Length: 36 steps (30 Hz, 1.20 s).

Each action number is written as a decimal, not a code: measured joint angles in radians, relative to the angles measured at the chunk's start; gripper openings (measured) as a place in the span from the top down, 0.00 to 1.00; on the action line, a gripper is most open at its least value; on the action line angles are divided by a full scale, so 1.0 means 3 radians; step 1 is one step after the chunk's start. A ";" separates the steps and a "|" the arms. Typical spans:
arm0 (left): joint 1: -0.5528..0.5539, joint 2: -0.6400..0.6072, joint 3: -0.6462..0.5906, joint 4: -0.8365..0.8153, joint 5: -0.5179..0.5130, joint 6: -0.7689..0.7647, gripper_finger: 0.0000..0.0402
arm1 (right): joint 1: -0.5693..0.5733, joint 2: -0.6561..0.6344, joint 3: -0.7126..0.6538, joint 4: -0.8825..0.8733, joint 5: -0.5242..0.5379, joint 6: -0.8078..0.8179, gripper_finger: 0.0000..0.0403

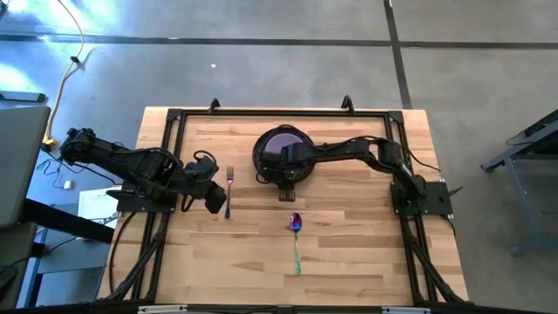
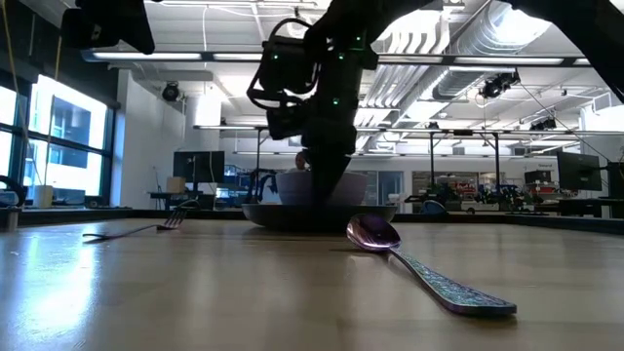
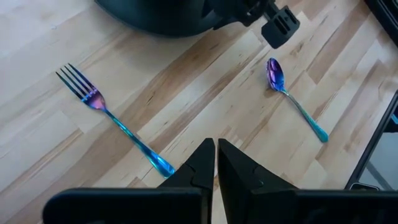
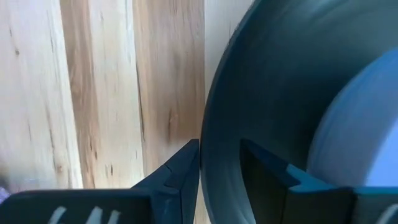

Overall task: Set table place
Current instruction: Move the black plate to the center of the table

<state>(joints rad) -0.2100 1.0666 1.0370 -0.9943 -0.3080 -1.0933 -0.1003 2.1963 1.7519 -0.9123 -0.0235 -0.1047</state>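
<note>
High view: right gripper [image 1: 289,180] straddles the plate [image 1: 266,160] rim at the table's [image 1: 349,253] far centre, bowl [image 1: 281,144] inside. Left gripper [image 1: 218,202] closed, empty, beside fork [image 1: 230,189]. Spoon [image 1: 296,240] lies nearer.

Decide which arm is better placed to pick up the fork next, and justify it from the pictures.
Left. The left gripper, fingers together, hangs right beside the fork. The right gripper is busy, part open across the plate rim, with the bowl on it.
</note>
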 joint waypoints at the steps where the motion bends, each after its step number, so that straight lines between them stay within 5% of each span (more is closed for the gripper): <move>1: 0.0000 0.0001 0.0000 0.0000 0.0000 0.0000 0.98 | -0.0001 0.0015 0.0000 0.0024 -0.0009 0.0000 0.73; 8: 0.0000 0.0000 0.0000 0.0006 -0.0003 -0.0003 0.98 | 0.0002 0.0067 0.0000 0.0042 -0.0035 0.0009 0.75; 15: 0.0000 0.0001 0.0000 0.0006 -0.0003 -0.0003 0.98 | 0.0003 0.0062 0.0000 0.0046 -0.0051 -0.0009 0.98; 36: 0.0000 0.0001 0.0000 0.0004 -0.0001 0.0001 0.98 | 0.0510 0.0060 0.0003 0.0086 -0.0217 0.0161 1.00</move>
<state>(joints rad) -0.2100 1.0668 1.0370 -0.9932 -0.3084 -1.0931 0.0527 2.2143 1.7527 -0.8864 -0.0887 -0.0564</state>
